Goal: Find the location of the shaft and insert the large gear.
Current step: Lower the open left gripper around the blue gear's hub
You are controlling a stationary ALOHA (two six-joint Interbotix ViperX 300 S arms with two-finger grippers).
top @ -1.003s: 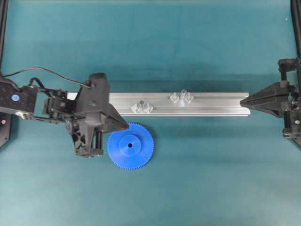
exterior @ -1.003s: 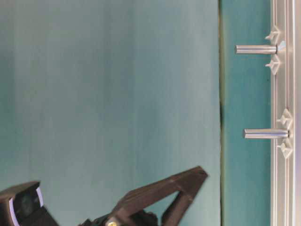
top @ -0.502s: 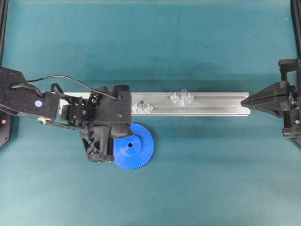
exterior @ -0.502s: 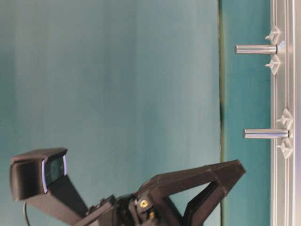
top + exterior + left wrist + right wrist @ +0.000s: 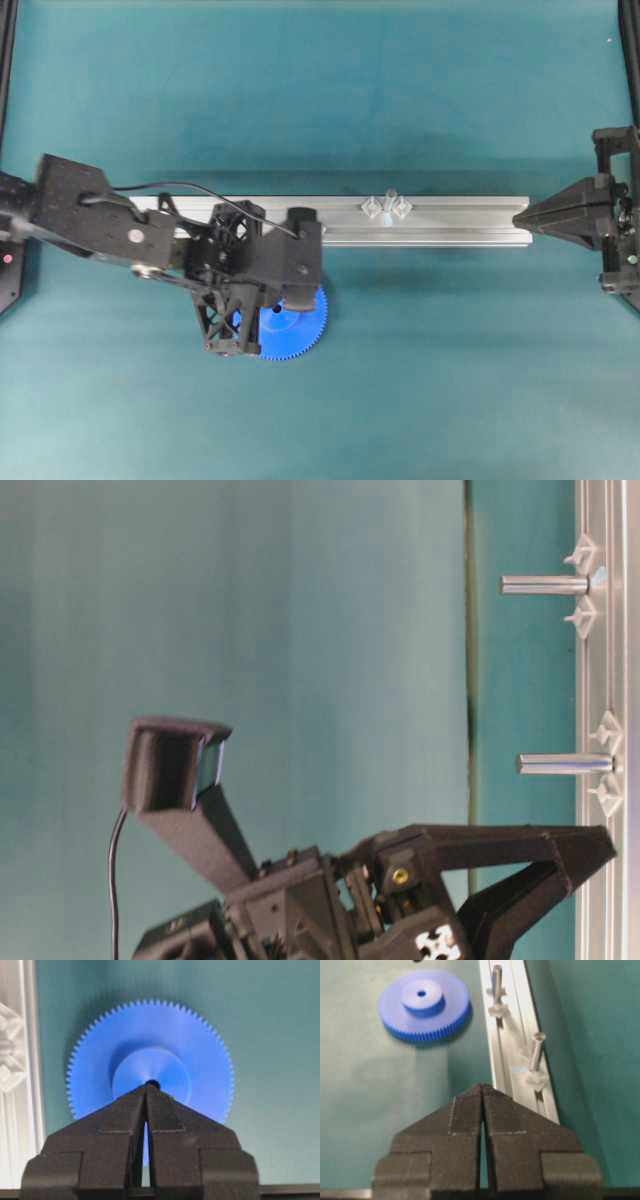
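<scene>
**Left hand over the gear, closed and not yet gripping**

The bright blue plastic toothed disc with a raised round hub, the large gear [image 5: 150,1067], lies flat on the teal surface [image 5: 450,380] just beside the long silver aluminium rail [image 5: 470,220], on the side nearer the bottom of the overhead view. The left hand [image 5: 145,1088] hangs directly above it. In the left wrist view its two black fingers meet at the tips, right at the small centre hole of the hub, with nothing between them. It is closed on nothing, and the gear is unheld.

The right hand [image 5: 482,1087] is likewise closed and empty, parked at the far end of the rail, well apart from the gear.

The shiny silver metal upright peg flanked by two clear diamond-shaped pieces, the shaft [image 5: 389,203], stands on the rail about midway along it. A second, similar peg [image 5: 565,764] stands further along the rail, just beside the left arm; the overhead view hides it under the arm.

By my reading, the step in hand is the approach to the pick-up; insertion has not begun. The next move calls for the left fingers to part wide enough to take the hub or the rim, then descend and close on it. The gear would then be lifted, carried to the shaft, and its centre hole lined up squarely over the peg. The hole is small, so alignment will need care.
</scene>
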